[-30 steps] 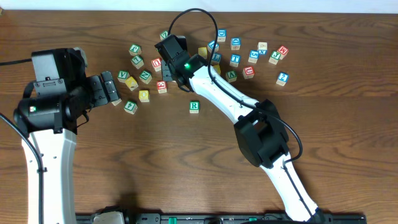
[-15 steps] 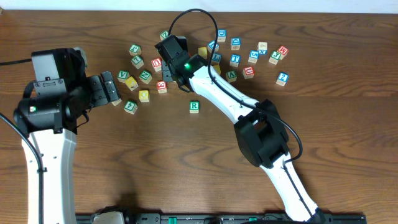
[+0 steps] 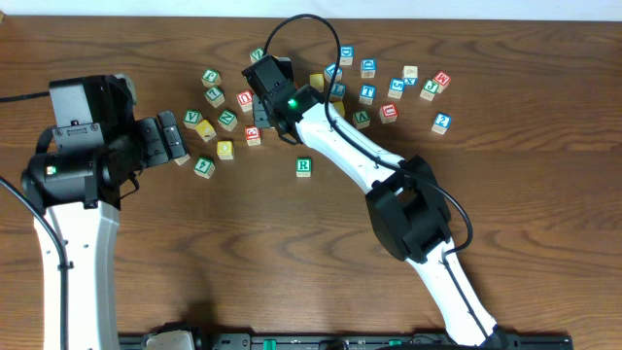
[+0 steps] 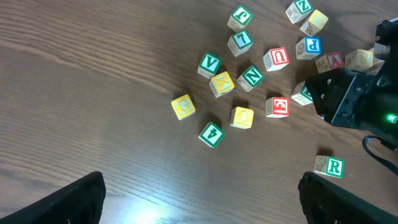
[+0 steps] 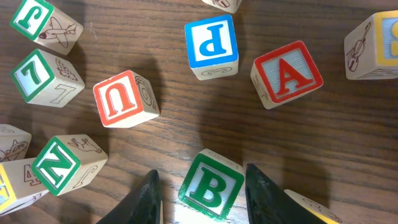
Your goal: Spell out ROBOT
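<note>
The green-lettered B cube (image 5: 211, 185) stands on the table between my right gripper's (image 5: 200, 173) fingers. The right finger is at its side and a small gap shows at the left finger, so the jaws are open around it. From overhead, the right gripper (image 3: 260, 112) hides the B. The green-lettered R cube (image 3: 303, 166) (image 4: 334, 167) sits alone in front of the cluster. A yellow-faced O cube (image 4: 242, 117) (image 3: 224, 149) lies left of it. My left gripper (image 4: 200, 186) (image 3: 183, 138) hovers wide open and empty at the cluster's left. I cannot pick out the T.
Loose cubes crowd the B: red U (image 5: 124, 98), blue P (image 5: 211, 45), red A (image 5: 287, 71), green N (image 5: 62, 163). More cubes (image 3: 389, 92) spread to the back right. The right arm (image 3: 350, 151) stretches diagonally over the table's middle.
</note>
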`<act>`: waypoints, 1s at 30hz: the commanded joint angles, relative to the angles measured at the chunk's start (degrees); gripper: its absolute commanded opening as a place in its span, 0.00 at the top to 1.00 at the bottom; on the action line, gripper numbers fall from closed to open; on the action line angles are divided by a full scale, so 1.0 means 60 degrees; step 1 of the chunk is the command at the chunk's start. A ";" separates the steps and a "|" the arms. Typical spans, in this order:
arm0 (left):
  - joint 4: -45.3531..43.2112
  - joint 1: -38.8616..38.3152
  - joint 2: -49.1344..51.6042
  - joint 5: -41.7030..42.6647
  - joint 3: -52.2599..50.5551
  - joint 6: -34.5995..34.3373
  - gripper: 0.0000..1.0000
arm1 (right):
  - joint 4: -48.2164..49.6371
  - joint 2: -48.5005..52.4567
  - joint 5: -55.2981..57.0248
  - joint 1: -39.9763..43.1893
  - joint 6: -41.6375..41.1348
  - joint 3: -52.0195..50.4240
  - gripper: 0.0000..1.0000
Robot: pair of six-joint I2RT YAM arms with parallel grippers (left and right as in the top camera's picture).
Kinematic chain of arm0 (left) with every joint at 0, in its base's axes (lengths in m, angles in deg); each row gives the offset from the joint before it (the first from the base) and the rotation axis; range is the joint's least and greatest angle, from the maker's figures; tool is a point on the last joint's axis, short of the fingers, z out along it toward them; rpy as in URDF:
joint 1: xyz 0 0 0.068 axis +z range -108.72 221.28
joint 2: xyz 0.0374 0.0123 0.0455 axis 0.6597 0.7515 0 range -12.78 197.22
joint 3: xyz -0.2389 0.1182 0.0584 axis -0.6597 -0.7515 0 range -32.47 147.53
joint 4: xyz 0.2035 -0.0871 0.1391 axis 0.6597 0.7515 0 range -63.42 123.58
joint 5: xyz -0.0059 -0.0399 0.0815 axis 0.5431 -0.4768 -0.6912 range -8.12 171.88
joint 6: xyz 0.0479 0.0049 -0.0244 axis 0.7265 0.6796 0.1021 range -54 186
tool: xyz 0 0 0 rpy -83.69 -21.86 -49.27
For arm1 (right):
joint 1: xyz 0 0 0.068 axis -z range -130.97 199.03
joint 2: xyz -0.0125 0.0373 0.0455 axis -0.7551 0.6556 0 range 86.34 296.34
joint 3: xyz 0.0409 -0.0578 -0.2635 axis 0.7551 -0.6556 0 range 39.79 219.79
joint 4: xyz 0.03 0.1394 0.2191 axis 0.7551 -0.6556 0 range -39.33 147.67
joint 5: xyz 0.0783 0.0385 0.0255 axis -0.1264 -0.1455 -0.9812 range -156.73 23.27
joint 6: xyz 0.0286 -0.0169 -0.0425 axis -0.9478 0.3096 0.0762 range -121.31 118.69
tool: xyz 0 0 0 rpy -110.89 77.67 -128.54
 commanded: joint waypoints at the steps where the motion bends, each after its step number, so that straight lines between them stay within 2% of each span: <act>1: 0.0022 0.0051 0.0033 -0.0055 0.0240 -0.0087 0.02 | -0.0062 0.0240 0.0200 -0.0047 -0.0124 0.0091 0.62; 30: 0.0022 0.0051 0.0033 -0.0055 0.0240 -0.0087 0.02 | 0.0484 0.0725 0.0506 -0.0040 -0.0721 0.0066 0.61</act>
